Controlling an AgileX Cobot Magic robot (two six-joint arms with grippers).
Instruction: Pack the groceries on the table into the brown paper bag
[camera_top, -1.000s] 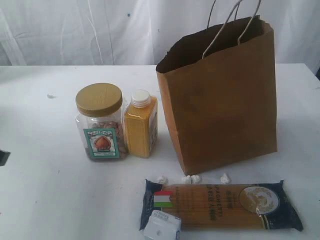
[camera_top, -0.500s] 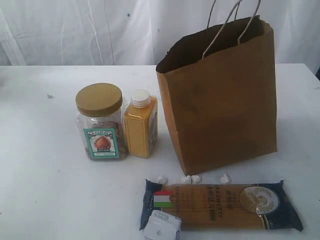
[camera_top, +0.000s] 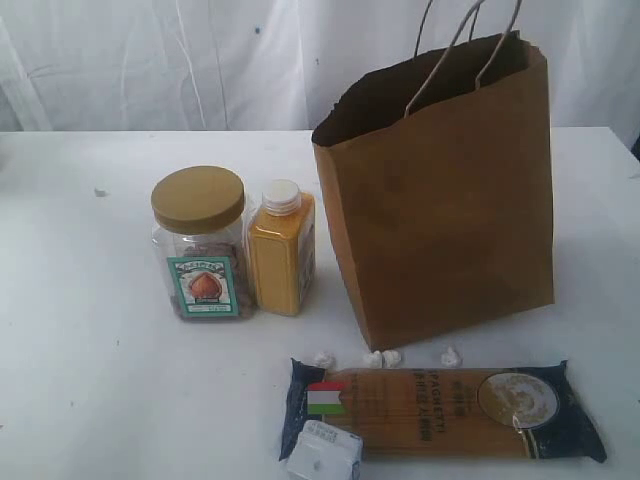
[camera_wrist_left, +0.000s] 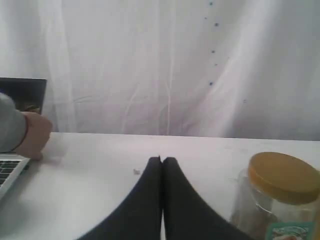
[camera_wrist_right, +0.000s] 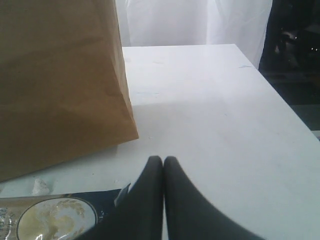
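The black left pincer and right pincer are pinched together, empty. The clear gold-lidded jar stands at nine o'clock of the tall brown paper bag. It is probably heavy, rigid and slick, so grasp its body below the lid.

Four grocery items are counted on the worktop: one clear jar, one yellow bottle, one spaghetti packet and one small white box. One brown paper bag is seen, and two twine handles are counted on it. Four white crumbs are counted beside the packet, and one more white speck is seen apart. Two robot hands are counted, the left hand and the right hand.
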